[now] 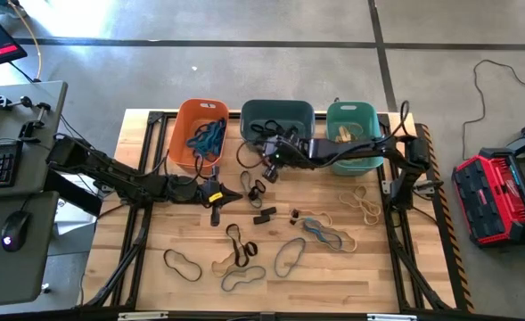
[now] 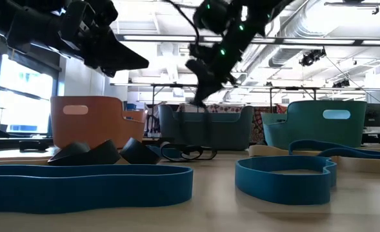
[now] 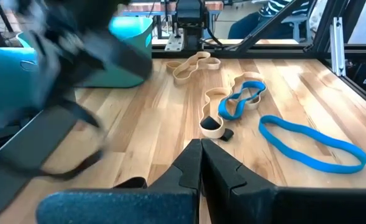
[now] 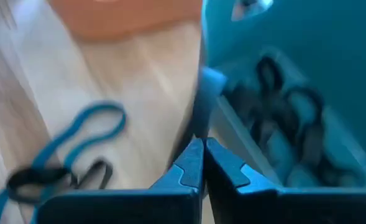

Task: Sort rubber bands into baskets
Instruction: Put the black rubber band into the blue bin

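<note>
Three rounded plastic baskets (image 1: 199, 134); floppy rubber bands (image 1: 324, 234) on wood table (image 1: 351, 267).

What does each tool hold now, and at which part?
The right tool, at the rim of the grey basket, is shut on a dark band at its top end. The left tool is shut and holds nothing.
</note>
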You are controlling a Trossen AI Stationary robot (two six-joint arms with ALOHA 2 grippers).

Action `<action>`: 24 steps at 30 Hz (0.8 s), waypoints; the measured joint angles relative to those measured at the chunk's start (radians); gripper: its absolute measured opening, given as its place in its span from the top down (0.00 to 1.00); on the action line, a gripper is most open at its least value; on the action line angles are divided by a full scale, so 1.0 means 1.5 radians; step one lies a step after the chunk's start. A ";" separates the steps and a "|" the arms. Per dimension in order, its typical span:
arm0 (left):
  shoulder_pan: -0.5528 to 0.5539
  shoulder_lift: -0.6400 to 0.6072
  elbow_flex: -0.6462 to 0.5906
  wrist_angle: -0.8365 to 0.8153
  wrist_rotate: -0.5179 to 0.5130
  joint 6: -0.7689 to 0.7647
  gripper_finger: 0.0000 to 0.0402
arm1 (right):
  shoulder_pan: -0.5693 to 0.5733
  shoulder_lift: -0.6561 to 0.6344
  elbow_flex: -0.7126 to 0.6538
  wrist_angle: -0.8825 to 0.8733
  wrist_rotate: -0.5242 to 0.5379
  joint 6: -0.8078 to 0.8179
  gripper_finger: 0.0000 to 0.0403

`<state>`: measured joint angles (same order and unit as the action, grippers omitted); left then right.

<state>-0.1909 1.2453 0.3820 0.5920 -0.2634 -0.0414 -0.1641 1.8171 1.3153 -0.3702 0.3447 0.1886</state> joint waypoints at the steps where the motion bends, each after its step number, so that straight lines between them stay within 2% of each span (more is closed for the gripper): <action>1: 0.000 0.000 0.000 -0.002 0.000 0.000 1.00 | -0.003 0.000 0.015 -0.002 0.005 -0.008 1.00; 7: 0.000 0.000 0.000 -0.007 0.000 0.000 1.00 | -0.038 -0.001 0.086 -0.003 0.045 -0.068 1.00; 14: 0.000 0.000 0.000 -0.024 0.000 -0.004 1.00 | -0.115 0.003 0.096 -0.004 0.048 -0.084 1.00; 24: 0.000 0.000 0.000 -0.033 -0.001 -0.006 1.00 | -0.193 0.076 0.096 -0.002 -0.010 -0.092 1.00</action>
<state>-0.1909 1.2453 0.3820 0.5421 -0.2642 -0.0505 -0.4532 1.9314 1.4587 -0.3730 0.3296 0.0507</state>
